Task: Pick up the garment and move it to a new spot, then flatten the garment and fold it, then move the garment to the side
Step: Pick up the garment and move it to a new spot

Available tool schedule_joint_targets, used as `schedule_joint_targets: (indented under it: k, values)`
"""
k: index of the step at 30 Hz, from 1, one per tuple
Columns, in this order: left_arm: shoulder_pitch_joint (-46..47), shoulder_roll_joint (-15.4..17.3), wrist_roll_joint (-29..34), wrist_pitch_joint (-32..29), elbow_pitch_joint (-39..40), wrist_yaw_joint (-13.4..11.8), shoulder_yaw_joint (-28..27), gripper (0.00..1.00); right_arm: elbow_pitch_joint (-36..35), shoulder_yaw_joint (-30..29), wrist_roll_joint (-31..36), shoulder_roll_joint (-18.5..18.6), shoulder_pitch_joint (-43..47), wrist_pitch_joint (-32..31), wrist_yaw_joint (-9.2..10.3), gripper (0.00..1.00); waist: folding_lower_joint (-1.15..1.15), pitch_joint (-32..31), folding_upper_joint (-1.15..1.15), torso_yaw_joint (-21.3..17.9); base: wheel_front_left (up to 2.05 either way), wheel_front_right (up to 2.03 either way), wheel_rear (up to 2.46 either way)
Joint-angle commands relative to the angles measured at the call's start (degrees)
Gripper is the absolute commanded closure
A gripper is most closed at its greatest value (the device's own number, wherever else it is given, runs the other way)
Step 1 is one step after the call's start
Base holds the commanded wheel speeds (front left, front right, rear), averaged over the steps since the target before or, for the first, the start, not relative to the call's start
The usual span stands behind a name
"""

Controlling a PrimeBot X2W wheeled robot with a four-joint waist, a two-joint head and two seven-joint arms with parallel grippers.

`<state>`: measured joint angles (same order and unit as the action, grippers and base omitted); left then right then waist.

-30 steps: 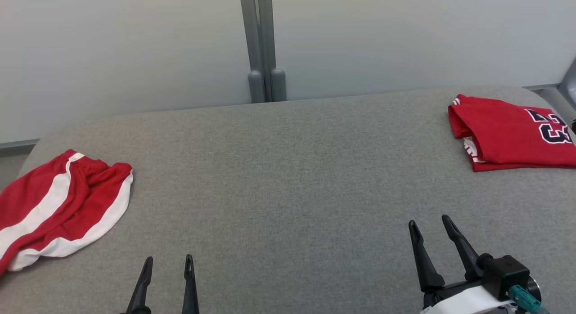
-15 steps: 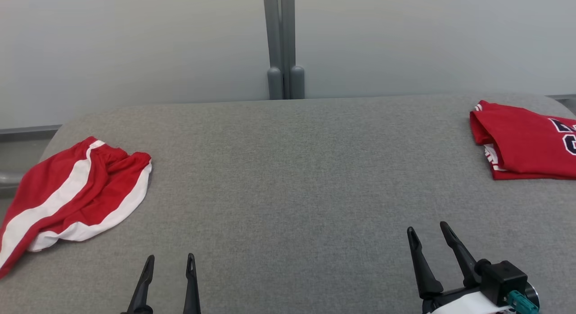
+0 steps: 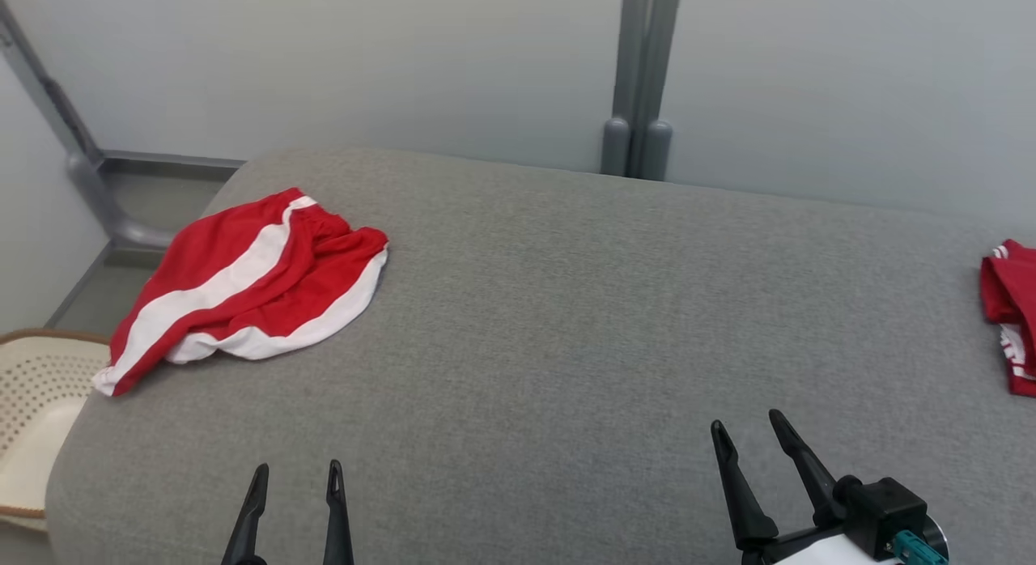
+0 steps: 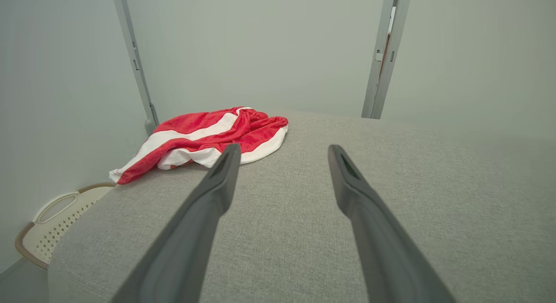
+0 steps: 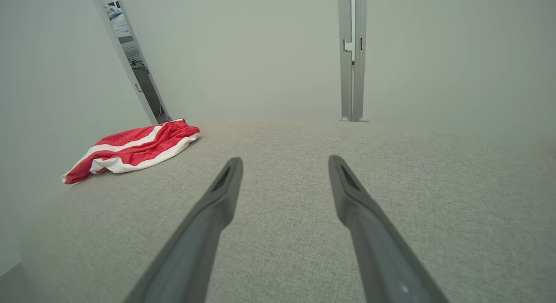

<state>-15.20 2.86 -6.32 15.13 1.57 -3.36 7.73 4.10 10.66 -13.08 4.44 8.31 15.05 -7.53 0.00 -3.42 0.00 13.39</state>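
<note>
Left on our worktop, red-and-white shorts lie diagonally, waistband farthest; head view adds a red jersey; left gripper and right gripper fingers spread, empty.

No word, number or brand can be read from where I stand; the red shorts on the grey padded table carry plain white stripes; the folded red jersey at the table's right edge shows bare cloth and striped trim.

A bare test booth: pale partition panels on grey posts back a grey padded table.
</note>
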Motion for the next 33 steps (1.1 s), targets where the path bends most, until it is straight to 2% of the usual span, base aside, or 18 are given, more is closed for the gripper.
schedule_joint_targets:
  k: [1, 6, 14, 24, 33]
  values:
    - [-0.85, 0.08, 0.49, 0.0, 0.35, -0.3, -0.13, 0.0, 0.11, 0.02, -0.1, 0.0, 0.67, 0.16, 0.09, 0.0, 0.0, 0.03, 0.0, 4.81, 0.0, 0.0, 0.0]
    - [-1.17, 0.07, 0.67, 0.0, 0.72, -0.35, -0.59, 0.0, 0.27, 0.48, -0.09, -0.29, 0.56, 0.16, 0.09, 0.0, 0.0, 0.07, 0.0, 7.53, 0.0, 0.0, 0.0]
    - [-1.49, 0.07, 0.56, 0.0, 1.01, -0.44, -0.59, 0.0, 0.32, 0.82, 0.06, -0.54, 0.87, 0.16, 0.09, 0.0, 0.0, 0.19, 0.0, 9.27, 0.0, 0.0, 0.0]
    - [-1.1, 0.07, -0.4, 0.0, 1.39, -1.34, -0.22, 0.0, 0.2, 1.18, 0.0, 0.69, 0.55, 0.16, 0.09, 0.0, 0.0, 1.43, 0.0, 8.82, 0.0, 0.0, 0.0]
    - [4.93, 0.07, -1.64, 0.0, 4.13, -2.82, -0.29, 0.0, -1.08, 0.97, 0.44, 4.1, -1.78, 0.16, 0.09, 0.0, 0.0, 8.48, 0.0, 7.56, 0.0, 0.0, 0.0]
